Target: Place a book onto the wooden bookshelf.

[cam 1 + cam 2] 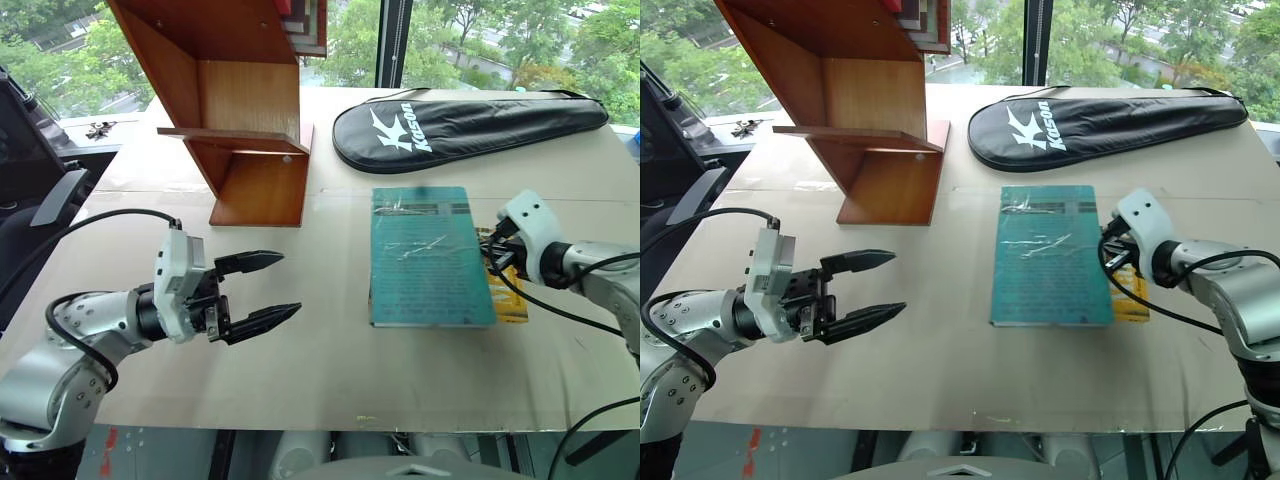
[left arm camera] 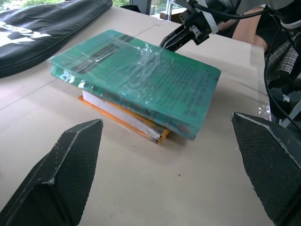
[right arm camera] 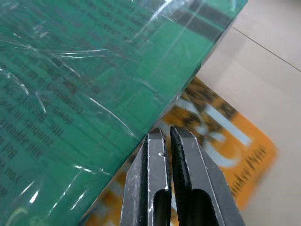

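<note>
Left eye view: teal-green book [image 1: 430, 256] flat at centre right on the table [image 1: 330, 370], on top of a yellow book [image 1: 512, 300]. Wooden bookshelf [image 1: 240, 110] upper left, black racket bag [image 1: 460, 125] upper right. Left gripper [image 1: 262, 290] lower left, fingers spread wide, holding nothing.

Right wrist view: right gripper [image 3: 168, 134] pressed together at the teal book's edge.

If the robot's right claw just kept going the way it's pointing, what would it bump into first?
Probably the teal-green book. The shut right gripper points at that book's right edge, just above the yellow book underneath. Depth is unclear, so it might slip between the two.
</note>
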### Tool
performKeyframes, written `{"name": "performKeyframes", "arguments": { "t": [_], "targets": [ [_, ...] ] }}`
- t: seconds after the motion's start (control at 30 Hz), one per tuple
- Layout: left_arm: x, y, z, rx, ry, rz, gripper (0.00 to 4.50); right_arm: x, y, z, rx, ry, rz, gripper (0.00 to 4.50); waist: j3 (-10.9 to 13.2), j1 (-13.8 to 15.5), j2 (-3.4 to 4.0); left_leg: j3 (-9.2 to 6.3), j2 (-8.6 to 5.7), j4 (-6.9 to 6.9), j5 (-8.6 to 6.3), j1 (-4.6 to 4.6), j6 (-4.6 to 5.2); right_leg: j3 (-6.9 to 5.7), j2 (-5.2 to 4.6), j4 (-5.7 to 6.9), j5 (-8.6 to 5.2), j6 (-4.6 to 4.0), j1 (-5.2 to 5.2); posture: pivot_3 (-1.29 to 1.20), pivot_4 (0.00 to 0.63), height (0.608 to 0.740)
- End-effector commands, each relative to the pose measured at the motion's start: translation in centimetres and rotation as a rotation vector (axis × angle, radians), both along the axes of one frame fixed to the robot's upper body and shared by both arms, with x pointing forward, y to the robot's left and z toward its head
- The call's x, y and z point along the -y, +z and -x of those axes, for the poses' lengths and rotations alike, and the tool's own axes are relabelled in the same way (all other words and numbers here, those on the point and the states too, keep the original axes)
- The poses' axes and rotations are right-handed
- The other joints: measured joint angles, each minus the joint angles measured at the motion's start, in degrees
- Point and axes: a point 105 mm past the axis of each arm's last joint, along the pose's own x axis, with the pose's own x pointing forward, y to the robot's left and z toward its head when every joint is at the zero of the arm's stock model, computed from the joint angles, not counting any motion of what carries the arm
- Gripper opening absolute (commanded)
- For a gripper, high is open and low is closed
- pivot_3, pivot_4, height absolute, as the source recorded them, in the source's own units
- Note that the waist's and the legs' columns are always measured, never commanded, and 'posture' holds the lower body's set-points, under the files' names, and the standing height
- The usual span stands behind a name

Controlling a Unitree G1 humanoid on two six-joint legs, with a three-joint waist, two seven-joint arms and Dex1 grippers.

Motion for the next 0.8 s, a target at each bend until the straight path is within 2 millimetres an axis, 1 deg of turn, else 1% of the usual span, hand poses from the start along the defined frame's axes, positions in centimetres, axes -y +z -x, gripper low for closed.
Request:
{"name": "performKeyframes", "arguments": {
  "t": [0.03,0.1,0.17,0.27,0.33,0.37,0.43,0.47,0.53,0.57,0.6,0.63,0.67,0.7,0.73,0.77,0.8],
  "targets": [
    [-0.4,0.4,-0.2,0.045,0.028,-0.018,4.5,-1.3,0.9,0.1,0.04,0.033,-0.01,0.06,0.0,0.0,0.0,0.0,0.0,0.0,0.0,0.0,0.0,0.0,0.0,0.0,0.0,0.0,0.0,0.0,0.15,0.74],
    [-0.6,0.2,-0.5,0.047,0.052,-0.036,4.5,-1.6,0.8,0.1,0.04,0.037,-0.013,0.06,0.0,0.1,0.0,0.0,0.0,0.0,0.0,0.0,0.0,0.0,-0.01,-0.01,0.0,0.0,0.0,0.0,0.15,0.74],
    [-0.8,-0.1,-0.8,0.038,0.071,-0.048,4.5,-1.5,0.8,-0.1,0.054,0.029,-0.012,0.06,0.0,0.1,0.0,0.0,0.0,0.0,0.0,0.0,0.0,0.0,-0.01,0.0,0.0,0.0,0.0,0.0,0.15,0.74],
    [-0.8,-0.6,-1.2,0.031,0.092,-0.075,4.5,-0.5,1.2,0.1,0.103,0.032,0.006,0.06,0.0,0.2,0.0,0.0,-0.01,0.0,0.0,0.0,0.0,-0.01,-0.01,-0.01,0.0,0.0,0.0,0.0,0.15,0.74],
    [-0.9,-1.2,-2.0,-0.003,0.132,-0.081,4.5,0.7,1.7,1.1,0.16,0.047,-0.037,0.06,0.0,0.7,-0.03,-0.02,-0.01,0.0,0.0,-0.03,0.0,-0.03,-0.02,-0.03,0.0,0.0,0.0,0.0,0.15,0.74],
    [-0.9,-1.5,-2.4,-0.05,0.152,-0.066,4.5,1.5,2.0,2.0,0.198,0.072,-0.05,0.06,0.0,0.7,-0.04,-0.1,-0.03,0.0,-0.01,-0.08,0.01,-0.1,-0.01,-0.11,0.0,0.0,0.02,0.0,0.15,0.74],
    [-0.6,-2.1,-3.0,-0.192,0.178,-0.015,4.5,2.3,2.8,4.1,0.23,0.148,-0.141,0.06,0.0,1.0,-0.03,-0.21,-0.06,0.01,-0.01,-0.2,0.02,-0.1,0.0,-0.19,0.0,0.02,0.02,0.0,0.15,0.74],
    [-0.2,-2.3,-3.1,-0.297,0.167,0.039,4.5,2.7,3.1,5.7,0.253,0.189,-0.186,0.29,0.0,0.9,-0.03,-0.22,-0.05,0.04,-0.01,-0.21,0.03,-0.09,0.02,-0.19,0.01,0.03,0.02,0.0,0.15,0.74],
    [0.4,-2.7,-3.8,-0.466,0.157,0.101,4.5,2.5,3.6,8.6,0.282,0.287,-0.25,0.91,0.0,0.8,-0.05,-0.3,-0.06,0.07,-0.04,-0.26,0.07,-0.14,0.02,-0.17,0.03,0.07,0.02,0.0,0.15,0.74],
    [0.7,-2.8,-4.2,-0.56,0.147,0.155,4.5,2.3,3.8,9.7,0.288,0.322,-0.266,1.27,-0.1,0.6,-0.04,-0.35,-0.01,0.15,-0.11,-0.28,0.19,-0.16,0.08,-0.16,0.04,0.09,0.03,0.0,0.15,0.74],
    [1.0,-2.9,-4.6,-0.644,0.139,0.196,4.5,2.0,3.8,10.6,0.287,0.356,-0.268,1.83,-0.1,0.4,-0.06,-0.37,-0.01,0.16,-0.11,-0.27,0.2,-0.17,0.08,-0.09,0.04,0.1,0.04,0.0,0.15,0.74],
    [1.1,-3.1,-5.0,-0.71,0.137,0.207,4.5,1.7,3.9,11.2,0.285,0.384,-0.266,2.34,0.0,0.0,-0.07,-0.38,-0.01,0.25,-0.13,-0.24,0.22,-0.16,0.08,0.05,0.04,0.1,0.04,0.0,0.15,0.74],
    [1.0,-3.1,-5.2,-0.754,0.14,0.209,4.5,1.4,3.9,11.5,0.284,0.403,-0.261,2.72,0.0,-0.3,-0.16,-0.35,-0.01,0.37,-0.14,-0.18,0.24,-0.12,0.07,0.24,0.04,0.1,0.04,0.0,0.15,0.74],
    [1.1,-3.5,-5.8,-0.803,0.154,0.213,4.5,1.1,4.2,11.9,0.287,0.42,-0.277,3.29,0.1,-0.9,-0.28,-0.31,-0.01,0.45,-0.15,-0.04,0.26,-0.02,0.11,0.4,0.04,0.1,0.09,0.0,0.15,0.74],
    [1.2,-3.9,-6.4,-0.869,0.165,0.218,4.5,0.9,4.6,12.1,0.297,0.432,-0.282,3.61,0.1,-1.2,-0.28,-0.27,-0.01,0.48,-0.15,0.14,0.26,0.04,0.13,0.53,0.03,0.1,0.21,0.0,0.15,0.74],
    [1.6,-4.2,-7.0,-0.926,0.158,0.225,4.5,0.7,5.0,12.4,0.306,0.446,-0.287,4.08,0.1,-1.3,-0.28,-0.26,-0.02,0.49,-0.15,0.29,0.26,0.05,0.14,0.59,0.03,0.1,0.33,0.0,0.15,0.74],
    [2.0,-4.6,-7.7,-0.979,0.162,0.235,4.5,0.6,5.2,12.6,0.314,0.458,-0.292,4.45,0.1,-1.2,-0.28,-0.26,-0.03,0.5,-0.15,0.36,0.27,0.03,0.21,0.62,0.03,0.1,0.4,0.0,0.15,0.74]
  ]
}}
